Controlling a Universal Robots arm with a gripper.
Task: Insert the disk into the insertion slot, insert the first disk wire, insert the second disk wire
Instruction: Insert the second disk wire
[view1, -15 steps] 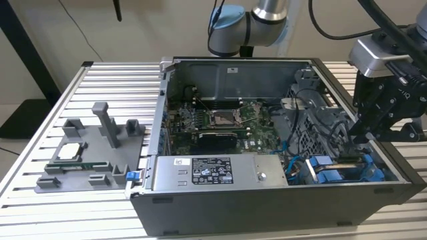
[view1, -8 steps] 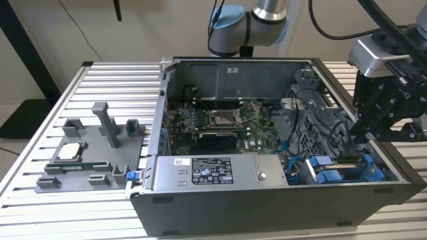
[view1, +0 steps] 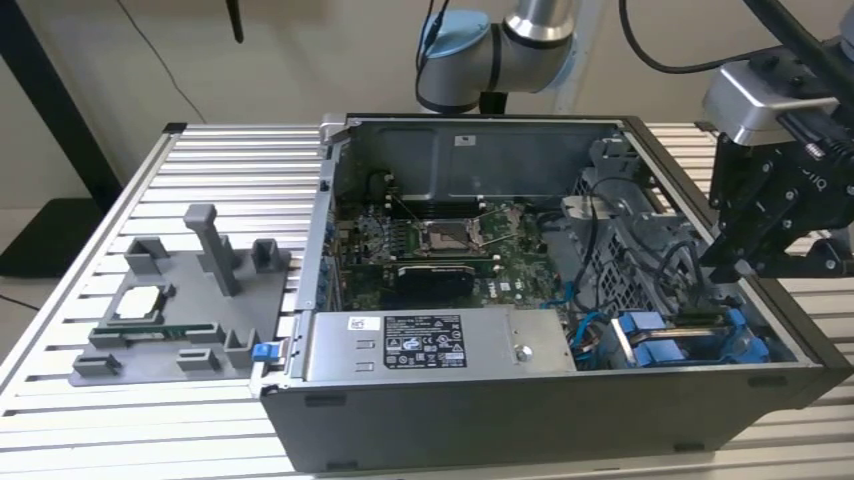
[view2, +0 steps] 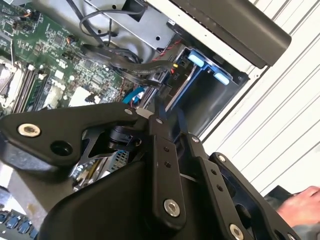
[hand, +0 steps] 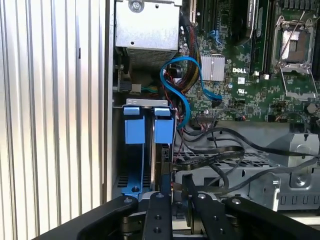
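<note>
Surface: slatted aluminium table (view1: 200, 160) carrying open computer case (view1: 534, 400).
Gripper (hand: 176, 192): fingers nearly together beside insertion slot (hand: 145, 150); grip contents unclear.

Even, soft light fills the exterior view, with the case interior (view1: 454, 230) shadowed. In both wrist views the slatted table (hand: 50, 100) glares nearly white, and the close black gripper (view2: 155, 117) looks soft

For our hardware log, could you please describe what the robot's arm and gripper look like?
The arm is silver-grey tubing with light-blue joint caps and black cables running alongside. The gripper is matte black, built of flat linkage bars joined by silver screws and pivots, beneath a grey wrist block.
</note>
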